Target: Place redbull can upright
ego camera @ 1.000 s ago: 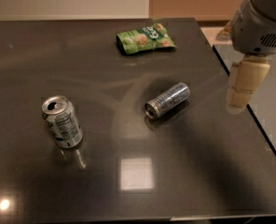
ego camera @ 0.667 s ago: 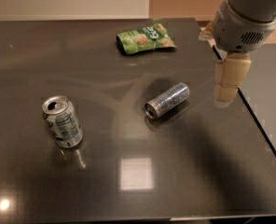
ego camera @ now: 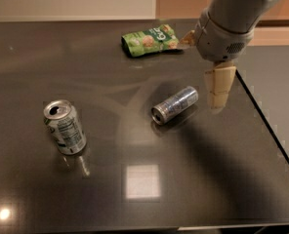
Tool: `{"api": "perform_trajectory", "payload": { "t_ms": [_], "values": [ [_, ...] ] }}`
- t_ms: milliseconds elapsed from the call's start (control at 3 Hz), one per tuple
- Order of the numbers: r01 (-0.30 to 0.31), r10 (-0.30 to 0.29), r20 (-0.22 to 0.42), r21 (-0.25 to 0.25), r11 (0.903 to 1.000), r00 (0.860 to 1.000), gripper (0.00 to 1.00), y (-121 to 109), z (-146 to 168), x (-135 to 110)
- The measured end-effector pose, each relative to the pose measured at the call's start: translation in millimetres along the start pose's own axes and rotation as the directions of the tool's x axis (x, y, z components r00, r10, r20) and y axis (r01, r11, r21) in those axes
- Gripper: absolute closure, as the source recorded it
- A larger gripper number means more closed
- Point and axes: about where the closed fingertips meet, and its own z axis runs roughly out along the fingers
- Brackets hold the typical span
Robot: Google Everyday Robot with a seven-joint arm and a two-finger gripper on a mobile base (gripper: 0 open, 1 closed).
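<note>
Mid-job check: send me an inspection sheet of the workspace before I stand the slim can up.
Surface: dark glossy table, with light glare on it.
Job's things: slim can lying on its side near the middle, not yet upright.
Clutter: wider can standing upright on the left; green snack bag lying flat towards the far edge.
Grippers: pincer pointing down just right of the slim can, apart from it, holding nothing.
Cables: nothing seen.
Surroundings: pale wall behind the table; grey floor past its right edge.
</note>
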Motion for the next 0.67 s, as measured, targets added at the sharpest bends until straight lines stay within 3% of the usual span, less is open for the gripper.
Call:
{"api": "perform_trajectory", "payload": {
  "t_ms": [333, 667],
  "values": [
    [0.129, -0.128, 0.030, -0.047, 0.9906, 0.991, 0.00, -4, 26, -15],
    [0.202, -0.199, 0.040, -0.108, 0.9734, 0.979, 0.00, -4, 53, -22]
  ]
}}
